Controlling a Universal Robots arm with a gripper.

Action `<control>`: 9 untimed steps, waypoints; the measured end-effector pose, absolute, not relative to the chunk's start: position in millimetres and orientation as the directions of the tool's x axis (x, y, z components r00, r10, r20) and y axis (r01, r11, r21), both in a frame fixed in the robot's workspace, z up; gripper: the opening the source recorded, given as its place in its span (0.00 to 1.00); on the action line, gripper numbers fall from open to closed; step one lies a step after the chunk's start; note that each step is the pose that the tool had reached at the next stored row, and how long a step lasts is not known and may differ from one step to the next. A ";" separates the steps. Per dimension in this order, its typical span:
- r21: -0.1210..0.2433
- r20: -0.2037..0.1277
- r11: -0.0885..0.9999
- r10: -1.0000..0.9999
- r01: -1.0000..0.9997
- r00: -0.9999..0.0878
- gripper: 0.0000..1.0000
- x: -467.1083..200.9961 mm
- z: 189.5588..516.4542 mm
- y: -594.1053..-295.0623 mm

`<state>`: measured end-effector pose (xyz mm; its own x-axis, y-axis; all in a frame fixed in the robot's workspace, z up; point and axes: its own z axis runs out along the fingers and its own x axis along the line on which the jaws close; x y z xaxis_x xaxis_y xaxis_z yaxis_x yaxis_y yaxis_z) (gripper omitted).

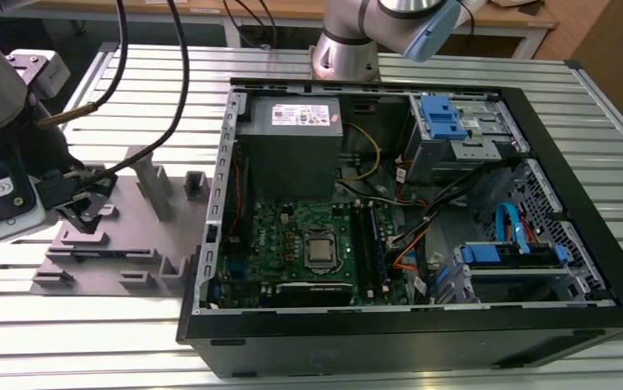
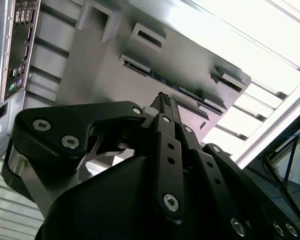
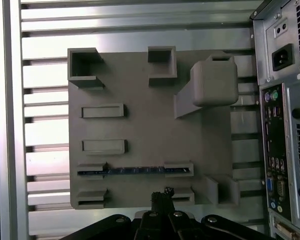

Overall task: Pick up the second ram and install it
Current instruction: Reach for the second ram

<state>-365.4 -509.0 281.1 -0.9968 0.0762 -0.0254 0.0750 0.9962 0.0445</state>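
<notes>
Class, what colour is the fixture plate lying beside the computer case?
Grey fixture plate; best in the first wrist view.

The second ram [image 3: 135, 171], a long thin dark stick, is standing level on its long edge, its two ends sitting in grey holders [image 3: 91, 168] on the fixture plate [image 3: 140, 125]

On the counter [image 1: 73, 341], the fixture plate [image 1: 127, 244] lies just beside the open computer case [image 1: 398, 345], on the exterior view's left. The motherboard [image 1: 289, 231] sits inside the case. The second ram [image 3: 135, 171] rests between two blocks on the plate, and the pincer [image 3: 162, 196] hangs close by it.
</notes>
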 end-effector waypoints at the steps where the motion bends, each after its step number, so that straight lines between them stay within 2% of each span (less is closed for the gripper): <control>1: 0.044 -0.025 0.996 0.076 0.075 -0.997 0.07 -365.4 279.3 -509.0; 9: 0.044 -0.025 0.996 0.076 0.075 -0.997 0.07 -365.4 264.7 -509.5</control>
